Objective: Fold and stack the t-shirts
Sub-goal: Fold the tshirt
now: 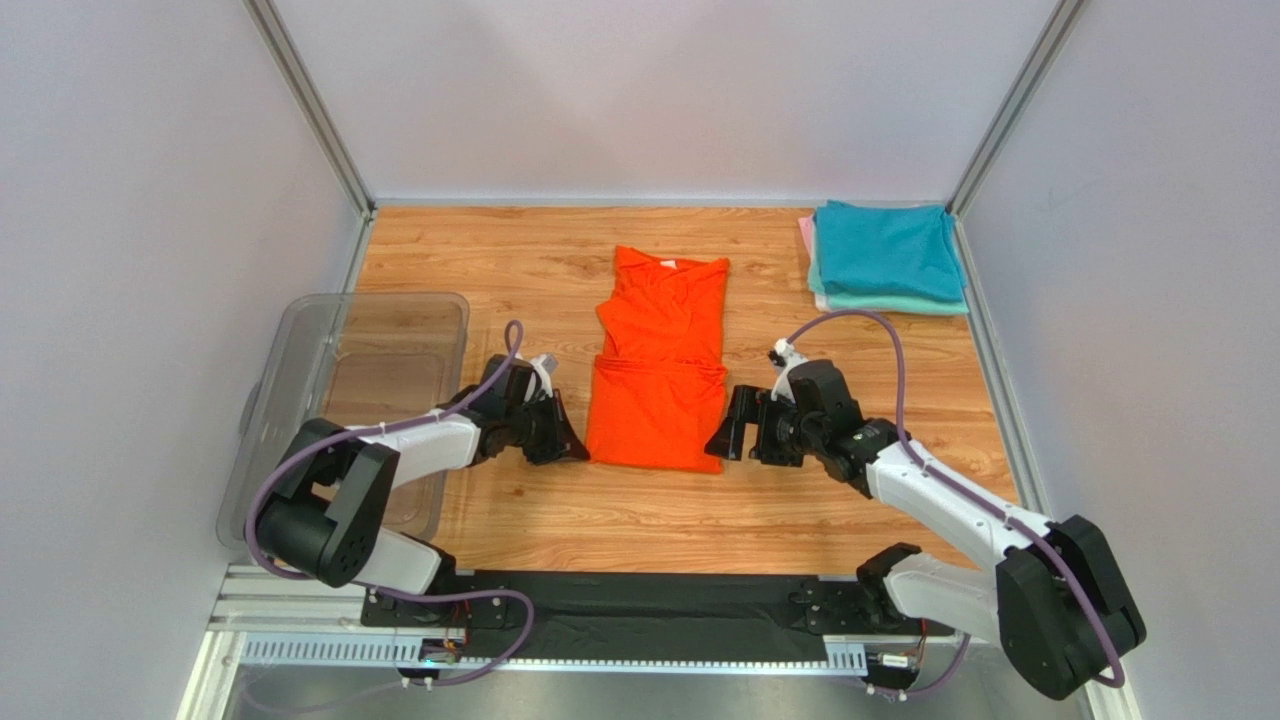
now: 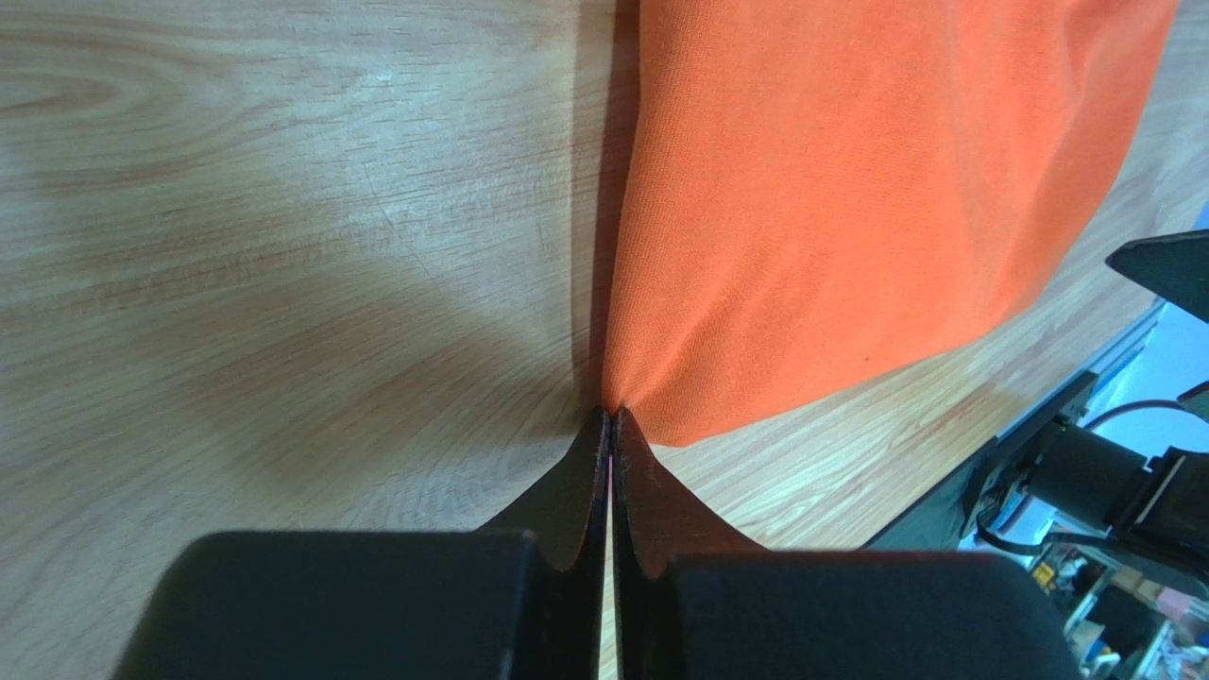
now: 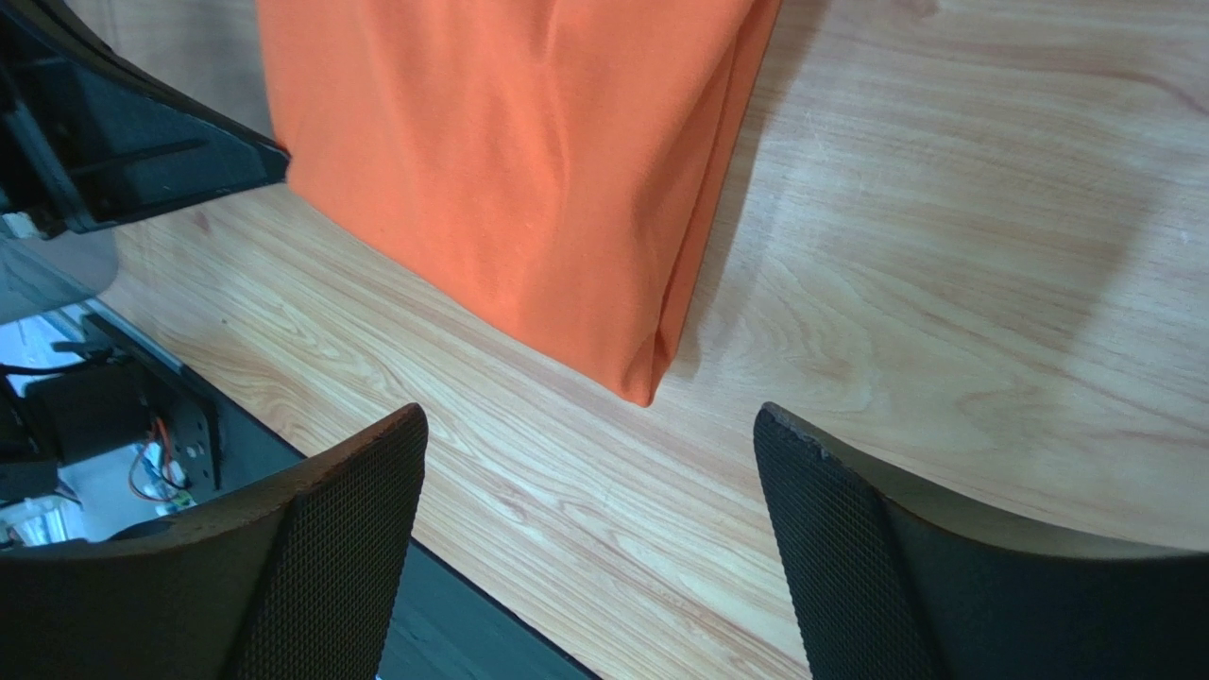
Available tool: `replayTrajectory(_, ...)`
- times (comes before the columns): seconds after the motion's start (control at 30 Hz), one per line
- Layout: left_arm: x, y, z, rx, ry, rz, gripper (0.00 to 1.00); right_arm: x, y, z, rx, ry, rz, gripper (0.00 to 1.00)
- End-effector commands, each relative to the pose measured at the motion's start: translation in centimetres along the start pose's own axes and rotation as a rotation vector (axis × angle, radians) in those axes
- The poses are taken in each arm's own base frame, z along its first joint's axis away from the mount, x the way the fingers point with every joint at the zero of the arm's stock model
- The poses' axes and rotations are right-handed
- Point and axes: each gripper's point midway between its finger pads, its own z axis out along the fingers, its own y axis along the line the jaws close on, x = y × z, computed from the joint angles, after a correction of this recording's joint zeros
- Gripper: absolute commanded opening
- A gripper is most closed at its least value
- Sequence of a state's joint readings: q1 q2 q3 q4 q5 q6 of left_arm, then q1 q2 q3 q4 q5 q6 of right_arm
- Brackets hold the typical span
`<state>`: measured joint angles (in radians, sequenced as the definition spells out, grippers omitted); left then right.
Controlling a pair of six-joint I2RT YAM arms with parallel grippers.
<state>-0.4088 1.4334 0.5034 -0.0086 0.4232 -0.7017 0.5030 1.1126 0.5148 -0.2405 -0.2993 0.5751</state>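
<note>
The orange t-shirt (image 1: 658,360) lies folded into a long strip on the middle of the wooden table, neck at the far end. My left gripper (image 1: 571,443) is at its near left corner; in the left wrist view the jaws (image 2: 610,418) are shut, with the shirt's corner (image 2: 852,184) drawn into their tips. My right gripper (image 1: 729,435) is open beside the near right corner; in the right wrist view (image 3: 589,425) the shirt's corner (image 3: 525,156) lies just ahead of the fingers, untouched. Folded teal, mint and pink shirts (image 1: 887,255) are stacked at the far right.
A clear plastic tub (image 1: 361,375) stands at the left edge of the table, close behind my left arm. Grey walls enclose the table on three sides. A black strip and metal rail (image 1: 601,615) run along the near edge.
</note>
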Motion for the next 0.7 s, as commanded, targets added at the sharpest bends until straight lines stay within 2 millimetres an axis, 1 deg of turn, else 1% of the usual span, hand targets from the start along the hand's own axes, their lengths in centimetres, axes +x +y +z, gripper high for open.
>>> replayTrajectory(0.0, 0.9, 0.4, -0.4, -0.001, 0.009, 0.009, 0.00, 0.7, 0.4, 0.6, -0.033, 0.032, -0.082, 0.85)
replayTrajectory(0.1, 1.2, 0.4, -0.8, 0.005, 0.003, 0.014, 0.00, 1.4, 0.0, 1.5, -0.003, 0.066, -0.114, 0.80)
replayTrajectory(0.13, 1.2, 0.3, -1.0, 0.010, 0.002, 0.015, 0.00, 1.1, -0.1, 1.8, 0.010, 0.058, -0.127, 0.77)
replayTrajectory(0.17, 1.3, 0.3, -1.0, 0.010, 0.005, 0.015, 0.00, 1.5, -0.4, 2.3, 0.019, 0.082, -0.127, 0.76)
replayTrajectory(0.23, 1.2, 0.2, -1.2, 0.015, -0.007, 0.024, 0.00, 1.4, -0.3, 2.8, 0.017, 0.100, -0.147, 0.71)
replayTrajectory(0.27, 1.4, 0.3, -1.3, 0.017, -0.012, 0.028, 0.00, 1.7, -0.7, 3.2, 0.030, 0.123, -0.144, 0.70)
replayTrajectory(0.3, 1.4, 0.3, -1.3, 0.018, -0.018, 0.033, 0.00, 1.8, -0.8, 3.4, 0.035, 0.130, -0.144, 0.62)
replayTrajectory(0.37, 1.4, 0.4, -1.4, 0.017, -0.026, 0.037, 0.00, 2.2, -0.6, 3.8, 0.022, 0.159, -0.138, 0.54)
replayTrajectory(0.4, 1.4, 0.4, -1.5, 0.021, -0.025, 0.035, 0.00, 2.4, -0.3, 3.8, 0.006, 0.170, -0.141, 0.45)
replayTrajectory(0.47, 1.5, 0.3, -1.6, 0.025, -0.020, 0.036, 0.00, 2.9, 0.1, 3.9, -0.012, 0.189, -0.135, 0.36)
replayTrajectory(0.5, 1.7, 0.4, -1.6, 0.019, -0.017, 0.033, 0.00, 3.2, 0.5, 3.7, -0.025, 0.198, -0.140, 0.27)
replayTrajectory(0.57, 1.7, 0.6, -1.8, 0.007, -0.019, 0.032, 0.00, 4.2, 1.1, 3.4, -0.052, 0.226, -0.134, 0.22)
replayTrajectory(0.6, 1.7, 0.6, -1.9, 0.005, -0.024, 0.031, 0.00, 4.4, 1.3, 3.2, -0.062, 0.228, -0.132, 0.17)
replayTrajectory(0.67, 2.0, 0.7, -2.2, 0.012, -0.041, 0.035, 0.00, 4.6, 2.1, 2.4, -0.094, 0.228, -0.126, 0.11)
